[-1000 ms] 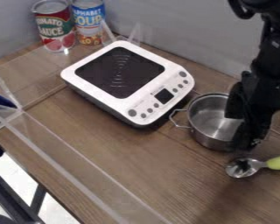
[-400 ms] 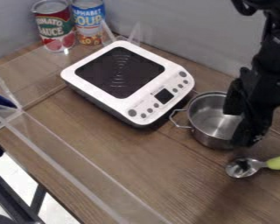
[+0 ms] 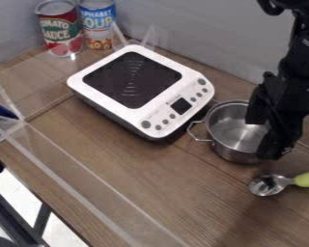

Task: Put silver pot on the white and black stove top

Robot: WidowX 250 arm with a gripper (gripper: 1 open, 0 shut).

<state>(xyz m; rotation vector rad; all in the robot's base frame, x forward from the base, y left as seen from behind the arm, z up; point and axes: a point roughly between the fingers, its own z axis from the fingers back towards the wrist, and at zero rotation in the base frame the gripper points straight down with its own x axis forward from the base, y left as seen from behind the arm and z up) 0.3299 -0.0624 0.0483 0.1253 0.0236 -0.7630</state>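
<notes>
Silver pot [image 3: 231, 140] is sitting on the wooden counter [image 3: 134, 178], toward its right side, just beside the stove's button-panel corner. Not on the stove. One loop handle is pointing at the stove; can't tell whether they're touching.

Black gripper [image 3: 268, 129] is hanging over the right part of the pot, fingers pointing down and covering part of the opening and rim. Fingers are standing open. Can't tell if they're touching the pot, or whether one is reaching inside the rim.

White and black stove top [image 3: 135, 85] is lying flat toward the counter's back edge, turned at an angle. Black glass with ring marks is facing up, nothing sitting on it. Button panel and small display are facing the pot side.

Metal spoon [image 3: 269, 183] is lying in front of the pot near the counter's right edge, bowl toward the pot's front, yellow-green handle running off to the right.

Tomato can [image 3: 61, 28] and alphabet soup can [image 3: 99, 23] are standing side by side at the back left corner, behind the stove, against the pale wall [image 3: 203, 29].
</notes>
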